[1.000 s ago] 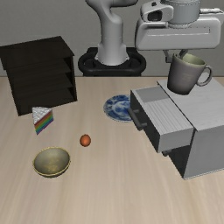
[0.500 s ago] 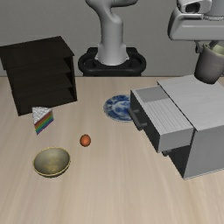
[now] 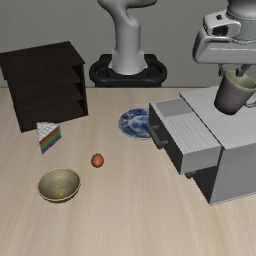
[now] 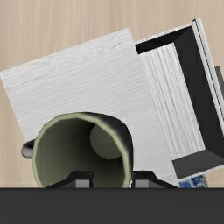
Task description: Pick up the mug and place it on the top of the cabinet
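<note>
The pale olive mug [image 3: 236,92] stands on the top of the grey cabinet [image 3: 228,122] at the exterior view's right, let go by my gripper [image 3: 238,72], which is open around its rim. In the wrist view the mug [image 4: 83,150] shows its open mouth right at my fingertips [image 4: 80,182], with the cabinet's white top [image 4: 83,83] beneath it. The cabinet's top drawer [image 3: 178,131] stands pulled out toward the table's middle.
A black shelf unit [image 3: 44,82] stands at the exterior view's left. On the table lie a blue patterned plate [image 3: 137,123], a small red fruit [image 3: 97,159], an olive bowl [image 3: 59,185] and a rainbow-striped wedge [image 3: 47,137].
My gripper has carried the mug toward the exterior view's right and then lowered it over the cabinet's top. The other objects have not moved.
</note>
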Motion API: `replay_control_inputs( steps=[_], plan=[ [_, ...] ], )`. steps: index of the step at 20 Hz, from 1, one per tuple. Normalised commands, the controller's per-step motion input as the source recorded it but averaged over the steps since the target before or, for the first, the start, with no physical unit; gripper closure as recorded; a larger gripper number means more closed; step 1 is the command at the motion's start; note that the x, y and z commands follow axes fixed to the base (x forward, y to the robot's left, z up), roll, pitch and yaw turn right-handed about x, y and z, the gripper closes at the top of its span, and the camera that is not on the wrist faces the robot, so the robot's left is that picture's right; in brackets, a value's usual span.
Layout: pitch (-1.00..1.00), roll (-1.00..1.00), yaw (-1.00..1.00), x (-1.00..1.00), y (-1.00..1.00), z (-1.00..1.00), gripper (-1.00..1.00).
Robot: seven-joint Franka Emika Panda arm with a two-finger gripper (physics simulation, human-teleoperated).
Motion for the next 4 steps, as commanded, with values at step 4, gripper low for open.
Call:
replay_control_inputs(
  steps=[4],
  plan=[
    [0.0, 0.0, 0.0, 0.0, 0.0, 0.0, -1.0]
  ],
)
